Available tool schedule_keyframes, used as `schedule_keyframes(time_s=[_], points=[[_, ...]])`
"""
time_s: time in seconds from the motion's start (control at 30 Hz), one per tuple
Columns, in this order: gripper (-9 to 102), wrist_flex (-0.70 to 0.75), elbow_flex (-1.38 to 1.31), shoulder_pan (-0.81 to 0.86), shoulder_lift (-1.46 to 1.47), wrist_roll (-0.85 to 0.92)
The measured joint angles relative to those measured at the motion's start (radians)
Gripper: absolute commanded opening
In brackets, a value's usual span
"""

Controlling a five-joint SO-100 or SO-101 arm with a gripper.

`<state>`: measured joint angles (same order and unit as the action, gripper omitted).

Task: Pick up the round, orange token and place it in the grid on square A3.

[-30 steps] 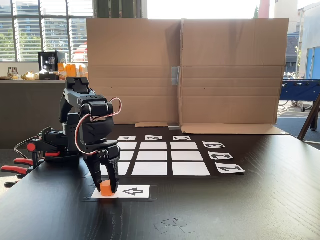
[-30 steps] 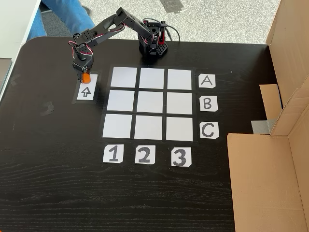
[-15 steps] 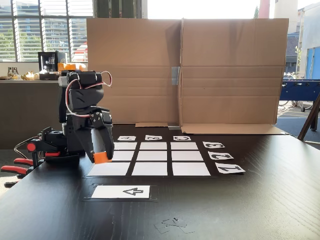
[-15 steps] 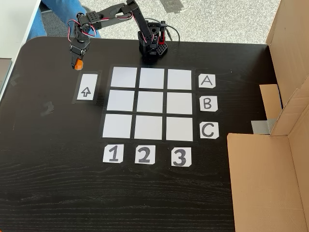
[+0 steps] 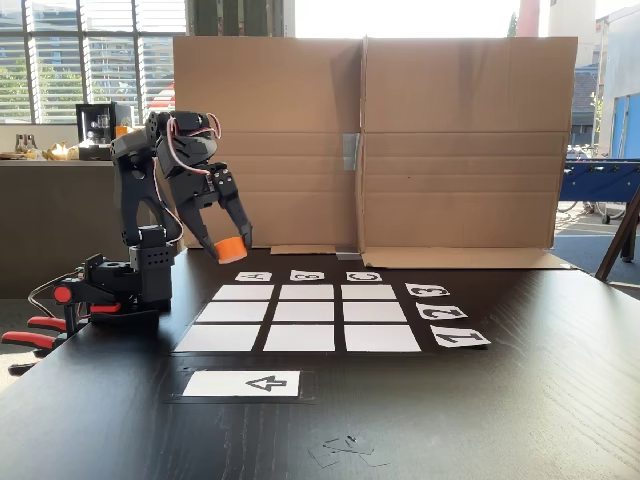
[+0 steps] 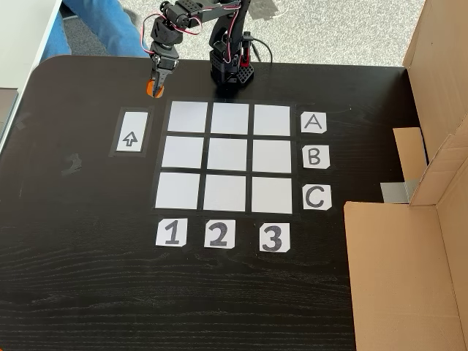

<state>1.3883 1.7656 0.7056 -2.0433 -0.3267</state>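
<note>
Token (image 5: 231, 249) (image 6: 154, 90): clamped between gripper (image 5: 233, 245) (image 6: 155, 88) fingers, raised clear of table (image 5: 520, 400). Gripper narrowly parted, closed on token; fingers point downward. Arm (image 5: 150, 215) folded back over base, wrist high. In top-down fixed view, token hangs beyond grid (image 6: 229, 157) corner, near cell of row A, column 1; square A3 (image 6: 272, 119) well apart. Arrow card (image 6: 131, 131) bare.

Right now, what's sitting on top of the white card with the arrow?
Nothing. The arrow card lies bare on the table, arrow fully visible. The orange token is off it, held raised in the gripper.
</note>
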Motion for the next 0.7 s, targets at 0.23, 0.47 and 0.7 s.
schedule_keyframes(time_s=[0.23, 0.47, 0.7], points=[[-1, 0.149, 0.129, -0.33, -0.262, 0.009], [-1, 0.169, 0.256, -0.63, -0.394, 0.009], [-1, 0.169, 0.377, -0.904, -0.416, 0.009]])
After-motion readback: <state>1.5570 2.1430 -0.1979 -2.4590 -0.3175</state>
